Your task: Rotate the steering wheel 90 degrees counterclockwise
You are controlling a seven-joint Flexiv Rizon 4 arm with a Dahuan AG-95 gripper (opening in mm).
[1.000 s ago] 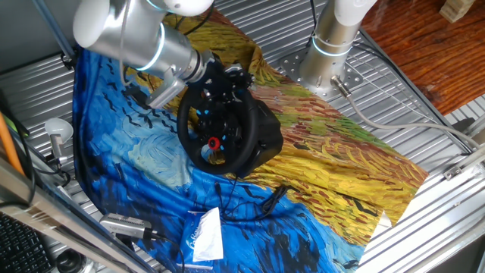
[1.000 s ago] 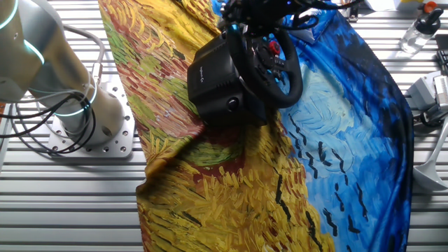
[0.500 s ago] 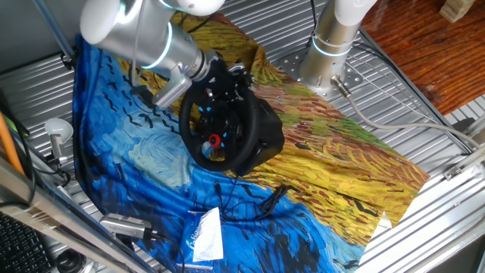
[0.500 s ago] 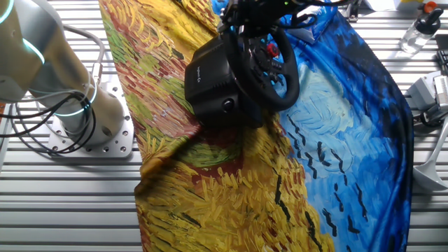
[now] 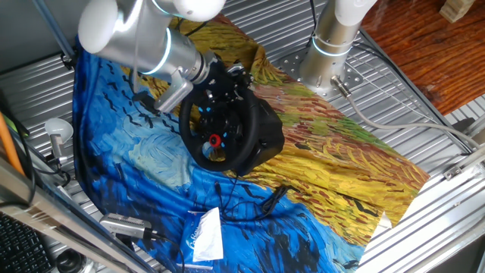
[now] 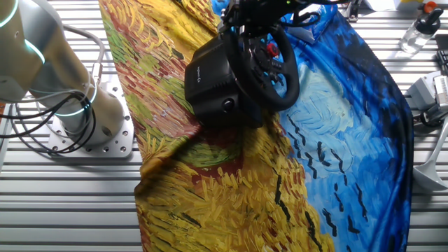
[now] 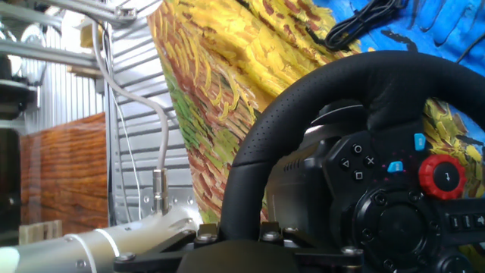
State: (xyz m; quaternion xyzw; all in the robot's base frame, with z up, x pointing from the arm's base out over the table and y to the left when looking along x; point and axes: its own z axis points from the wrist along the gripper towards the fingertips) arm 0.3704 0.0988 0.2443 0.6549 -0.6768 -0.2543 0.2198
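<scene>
Hand view alone shows the steering wheel (image 7: 364, 152) rim close; the gripper (image 5: 220, 76) at its top, grip unclear.

A ribbed metal table (image 5: 424, 220) lies under a blue-and-yellow painted cloth (image 5: 333, 163), beside reddish wood flooring (image 5: 424, 53).

Logitech logo on the wheel's black base; tiny button symbols on the steering wheel (image 7: 364, 163) hub
</scene>
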